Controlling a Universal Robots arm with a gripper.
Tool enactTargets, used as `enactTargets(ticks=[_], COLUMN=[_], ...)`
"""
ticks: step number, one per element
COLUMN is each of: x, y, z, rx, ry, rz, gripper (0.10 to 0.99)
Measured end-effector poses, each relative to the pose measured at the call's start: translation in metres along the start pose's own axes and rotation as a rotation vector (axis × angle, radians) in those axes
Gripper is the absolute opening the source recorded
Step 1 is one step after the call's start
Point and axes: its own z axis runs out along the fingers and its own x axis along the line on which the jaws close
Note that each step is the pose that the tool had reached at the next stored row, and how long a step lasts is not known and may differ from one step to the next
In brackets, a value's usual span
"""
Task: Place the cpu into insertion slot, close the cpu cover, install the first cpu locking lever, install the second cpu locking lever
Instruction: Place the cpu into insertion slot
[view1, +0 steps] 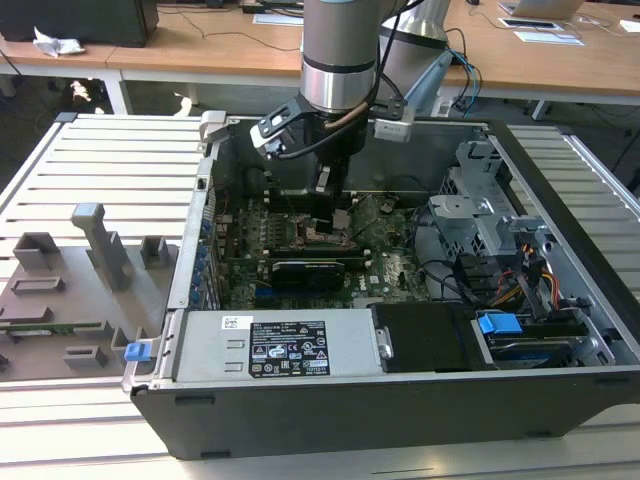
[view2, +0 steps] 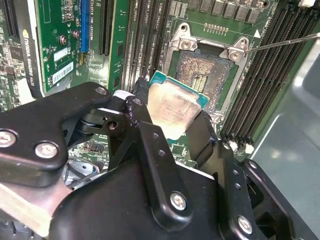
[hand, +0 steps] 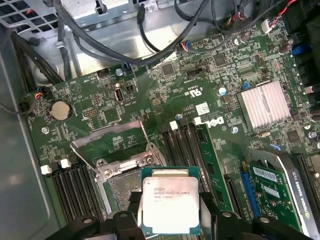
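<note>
Two fingers of the gripper (view2: 169, 122) clamp the chip (view2: 176, 107) by its edges; the open socket (view2: 206, 75) lies just ahead and below.

Wooden desks (view1: 200, 50) behind; pale slatted worktable (view1: 110, 160)

At the exterior view's left you have a grey fixture tray (view1: 75, 300); the labelled power supply (view1: 275, 345) sits low at centre.
</note>
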Motion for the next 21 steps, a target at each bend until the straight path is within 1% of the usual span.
enactTargets(ticks=[3,5,7,8,12,16,18,19,21], x=[-0.0001,-0.0001,0.0,-0.0001,-0.0001,-0.0001,-0.0001,-0.0001,-0.0001], y=[0.0,0.0,0.0,0.0,0.0,-0.0001,-0.0001,-0.0001,-0.0001], z=[-0.0001,-0.0001,0.0,-0.0001,-0.0001,-0.0001,-0.0001,0.0,0.0008], rx=[-0.004,-0.005,-0.007,-0.007,-0.009,-0.011,-0.011,-0.011,-0.01], ry=[0.0059,0.0079,0.0114,0.0121,0.0146,0.018,0.0191,0.0189,0.0168], rz=[-0.13,-0.172,-0.244,-0.262,-0.314,-0.386,-0.411,-0.406,-0.361], gripper=[0.541,0.541,0.541,0.541,0.541,0.541,0.541,0.541,0.541])
